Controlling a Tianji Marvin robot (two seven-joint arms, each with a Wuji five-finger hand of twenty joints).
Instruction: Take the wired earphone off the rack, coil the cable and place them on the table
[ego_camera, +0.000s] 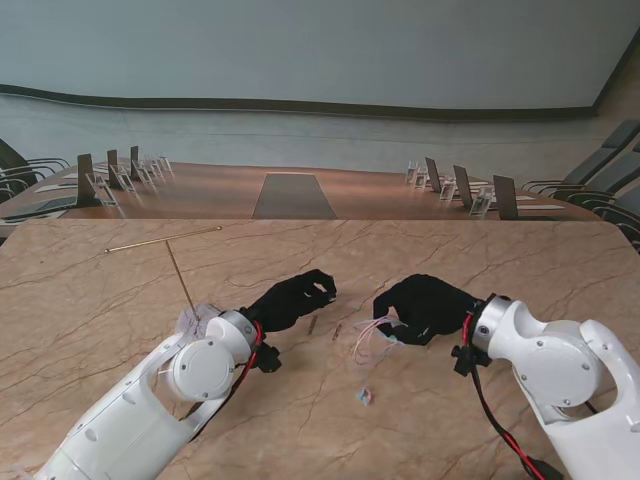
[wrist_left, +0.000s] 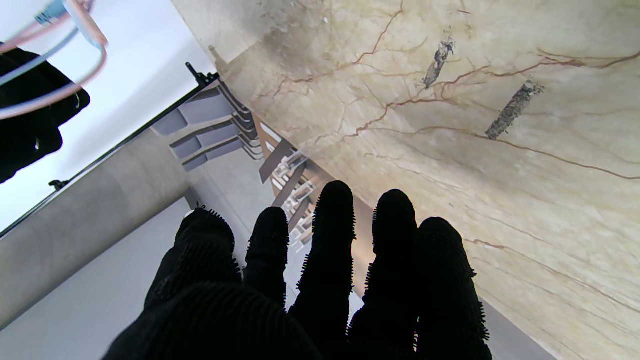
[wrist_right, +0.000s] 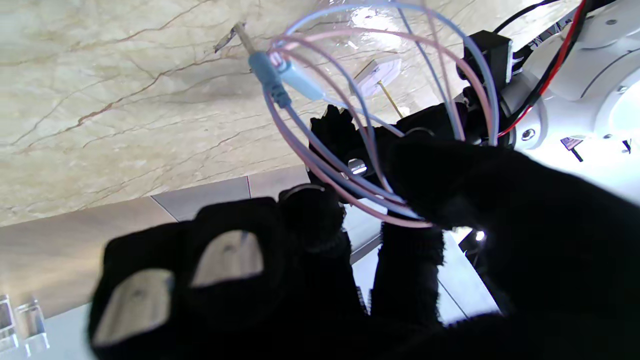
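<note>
Marble-veined table (ego_camera: 120, 300) spans the view. Our right hand (ego_camera: 425, 308) pinches the coiled earphone cable (wrist_right: 350, 165) well above it; our left hand (ego_camera: 295, 297) is empty, fingers (wrist_left: 335, 220) partly curled. Cable looks light, limp and springy: we judge a grip across all loops best.

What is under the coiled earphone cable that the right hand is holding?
The cable hangs in loops from the right hand, with bare marble table below it. The earphone's small bluish end hangs nearer to me. The pinched part is hidden by fingers.
</note>
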